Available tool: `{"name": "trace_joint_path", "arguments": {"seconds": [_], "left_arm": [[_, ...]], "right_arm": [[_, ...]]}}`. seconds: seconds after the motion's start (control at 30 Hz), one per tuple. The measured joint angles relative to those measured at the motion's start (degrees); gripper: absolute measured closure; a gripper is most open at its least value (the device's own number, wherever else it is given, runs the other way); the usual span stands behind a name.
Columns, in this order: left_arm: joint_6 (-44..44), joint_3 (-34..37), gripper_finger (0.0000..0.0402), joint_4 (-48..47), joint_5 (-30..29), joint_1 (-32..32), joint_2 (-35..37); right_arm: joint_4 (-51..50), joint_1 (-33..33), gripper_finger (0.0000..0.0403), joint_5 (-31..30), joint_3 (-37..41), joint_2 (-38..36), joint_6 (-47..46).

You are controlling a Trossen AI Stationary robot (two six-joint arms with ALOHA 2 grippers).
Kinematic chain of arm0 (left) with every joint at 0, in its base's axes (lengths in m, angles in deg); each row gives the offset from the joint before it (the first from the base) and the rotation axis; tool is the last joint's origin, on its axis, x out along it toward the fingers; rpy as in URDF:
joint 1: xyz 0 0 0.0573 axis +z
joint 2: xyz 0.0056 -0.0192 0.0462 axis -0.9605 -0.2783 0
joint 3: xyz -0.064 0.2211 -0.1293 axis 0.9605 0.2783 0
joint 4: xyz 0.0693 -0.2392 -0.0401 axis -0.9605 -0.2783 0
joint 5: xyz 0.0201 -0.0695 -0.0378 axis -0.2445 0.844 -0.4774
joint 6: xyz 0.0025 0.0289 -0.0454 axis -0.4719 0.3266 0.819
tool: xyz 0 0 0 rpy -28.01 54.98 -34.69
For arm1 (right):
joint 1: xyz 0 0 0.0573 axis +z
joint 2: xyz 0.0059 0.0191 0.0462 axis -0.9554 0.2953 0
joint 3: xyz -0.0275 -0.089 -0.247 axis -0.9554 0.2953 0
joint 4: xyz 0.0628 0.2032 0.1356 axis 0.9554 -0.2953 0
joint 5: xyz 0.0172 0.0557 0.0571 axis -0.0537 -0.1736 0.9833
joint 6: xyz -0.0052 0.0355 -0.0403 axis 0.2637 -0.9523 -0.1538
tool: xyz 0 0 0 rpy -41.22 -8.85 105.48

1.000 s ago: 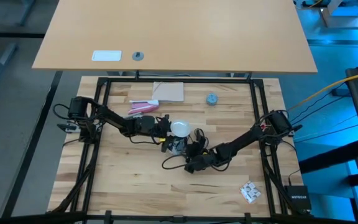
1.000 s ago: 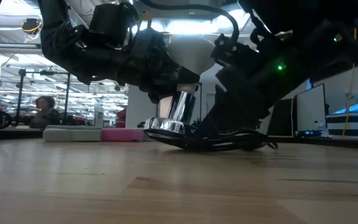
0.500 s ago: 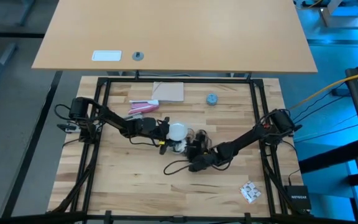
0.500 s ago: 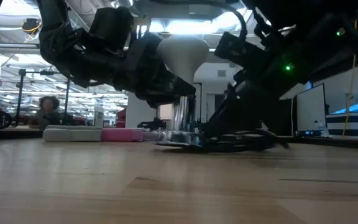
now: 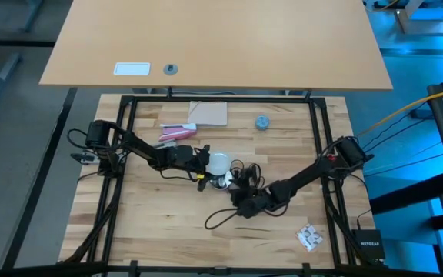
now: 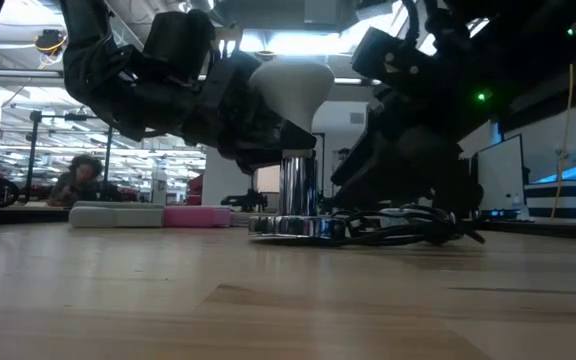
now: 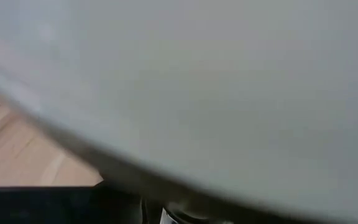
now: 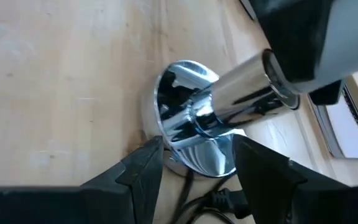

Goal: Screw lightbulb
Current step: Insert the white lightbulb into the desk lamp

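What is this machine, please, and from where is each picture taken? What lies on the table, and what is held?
Two dark robot arms work at a wooden table. One camera looks down from above, one sits at table height, and one rides on each wrist. The left end effector holds the white lightbulb upright over a shiny socket with a black cord. The right end effector has its fingers open at the socket's base. Also there: a pink and white object, a small blue-grey cap.
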Motion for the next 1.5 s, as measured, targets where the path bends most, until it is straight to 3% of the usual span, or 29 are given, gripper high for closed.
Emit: {"name": "trace_joint_path", "arguments": {"seconds": [0.83, 1.5], "left_arm": [[0.14, -0.11, 0.0245, 1.56, -0.24, -0.17, 0.22], [3.33, -0.13, 0.0255, 1.03, -11.34, -0.09, 0.22]], "right_arm": [[-1.76, -5.95, 0.0205, 8.23, -0.02, 0.02, -3.25], [-1.46, -5.87, 0.0205, 10.14, -0.02, 0.09, -12.98]]}}
